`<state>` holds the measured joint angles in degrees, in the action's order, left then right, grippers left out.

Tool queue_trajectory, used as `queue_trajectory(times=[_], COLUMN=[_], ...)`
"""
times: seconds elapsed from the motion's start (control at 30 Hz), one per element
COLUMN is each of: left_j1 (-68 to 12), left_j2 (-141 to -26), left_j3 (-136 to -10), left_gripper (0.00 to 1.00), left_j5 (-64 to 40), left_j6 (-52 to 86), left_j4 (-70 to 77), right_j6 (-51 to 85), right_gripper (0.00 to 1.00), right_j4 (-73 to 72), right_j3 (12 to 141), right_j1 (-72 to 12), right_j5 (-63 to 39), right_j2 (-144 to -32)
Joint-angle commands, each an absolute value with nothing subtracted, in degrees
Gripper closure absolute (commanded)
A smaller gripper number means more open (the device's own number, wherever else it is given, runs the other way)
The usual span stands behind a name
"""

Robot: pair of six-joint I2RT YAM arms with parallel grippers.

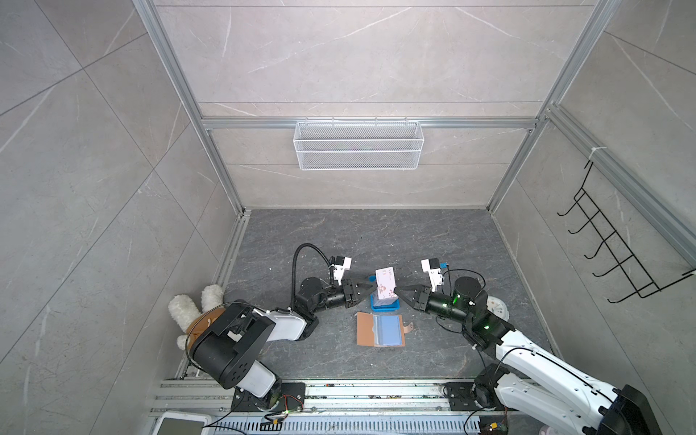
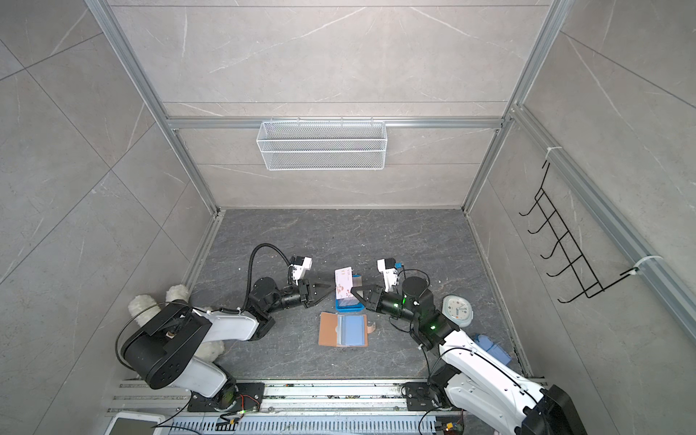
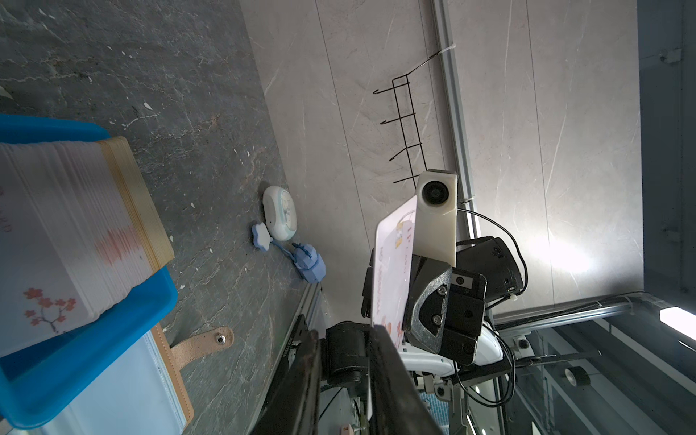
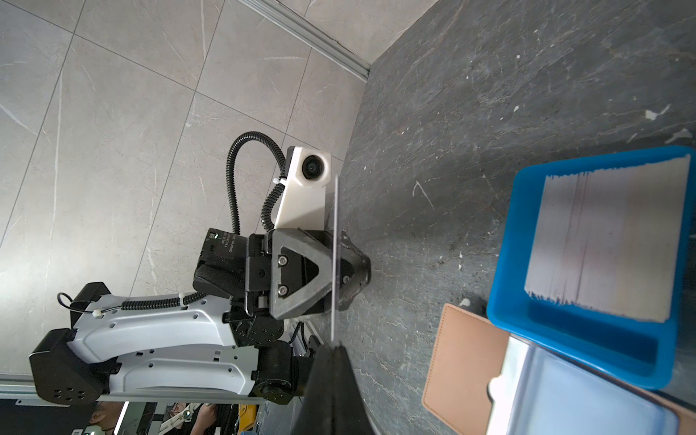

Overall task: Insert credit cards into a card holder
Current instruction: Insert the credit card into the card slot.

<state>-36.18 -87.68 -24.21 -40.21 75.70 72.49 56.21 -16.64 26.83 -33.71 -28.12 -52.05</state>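
Plastic credit card (image 1: pixel 385 282): thin, stiff, likely slick (presumably light); pinch near edge. Right hand (image 1: pixel 399 292) clamped there; left hand (image 1: pixel 373 288) apart.

Plush toy (image 1: pixel 182 307), clock (image 2: pixel 457 310), wire basket (image 1: pixel 357 150)

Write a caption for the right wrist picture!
Right claw holds a card edge-on inside the open left claw, near a blue tray.

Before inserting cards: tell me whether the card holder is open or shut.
Open: the card holder lies spread flat, sleeves facing up, snap tab unfastened.
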Motion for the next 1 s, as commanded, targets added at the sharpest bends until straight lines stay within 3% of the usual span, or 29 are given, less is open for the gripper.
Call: queue_trajectory(times=[0.0, 0.97], left_j1=[-36.39, -36.44], left_j2=[-87.21, -87.23], left_j3=[-26.15, -25.16], left_gripper=[0.75, 0.75], left_j5=[-42.44, -42.64], left_j6=[76.20, 75.39], left_j4=[78.11, 77.25], right_j6=[56.95, 58.89], right_gripper=[1.00, 1.00], right_j4=[-17.74, -21.69], right_j3=[25.69, 23.64], right_j1=[-33.76, -33.70], right_j5=[-28.22, -26.28], right_j2=[-52.74, -52.76])
